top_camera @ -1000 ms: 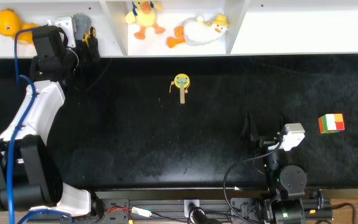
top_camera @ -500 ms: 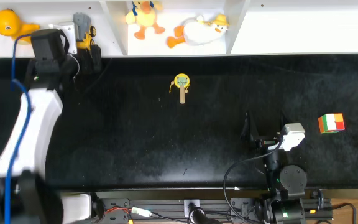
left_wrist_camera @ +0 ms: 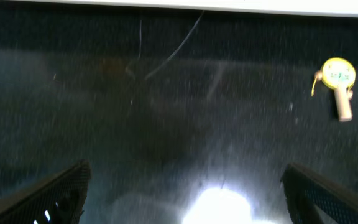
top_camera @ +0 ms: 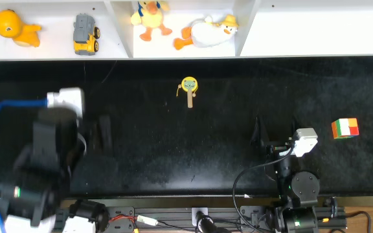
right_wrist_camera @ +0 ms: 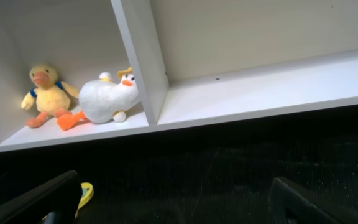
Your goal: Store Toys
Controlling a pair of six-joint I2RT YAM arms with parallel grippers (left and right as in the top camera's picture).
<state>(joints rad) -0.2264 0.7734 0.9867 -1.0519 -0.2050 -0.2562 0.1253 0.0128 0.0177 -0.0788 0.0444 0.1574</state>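
Pulled back from the white shelf, my left gripper hangs spread wide and empty over the black table. Ahead, toward my right arm, lies the round yellow wooden-handled toy. Farther off, the grey-and-yellow toy truck stands in the shelf.

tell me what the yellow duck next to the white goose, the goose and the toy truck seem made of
Yellow duck: looks like plush fabric, fuzzy matte surface. White goose: plush too, soft rounded stuffed body. Toy truck: hard, probably plastic or metal; crisp edges.
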